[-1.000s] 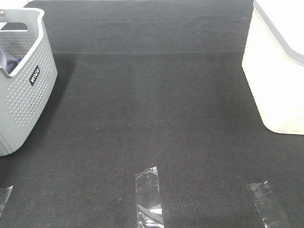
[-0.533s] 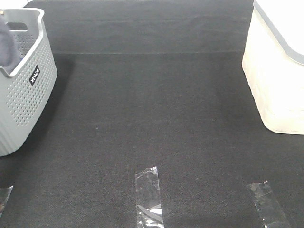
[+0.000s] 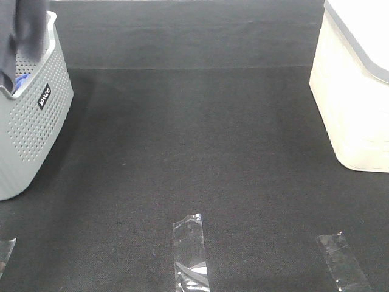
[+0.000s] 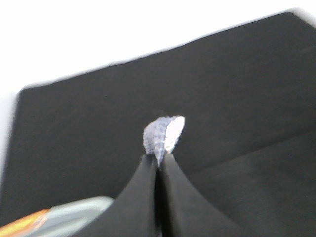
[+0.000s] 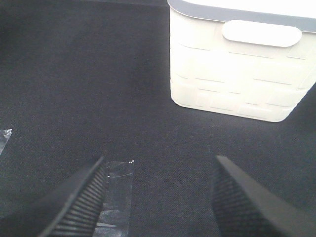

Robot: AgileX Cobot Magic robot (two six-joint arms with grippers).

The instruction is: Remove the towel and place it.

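Left tool (image 4: 159,159) is clenched on a tuft of the towel (image 3: 27,24) — slate-grey, faintly purple, hanging in a dark fold above the grey perforated basket (image 3: 36,121). The basket's black label (image 3: 44,96) carries white letters too small to read. Right tool (image 5: 158,173) hangs partly open over the bench (image 3: 200,140).
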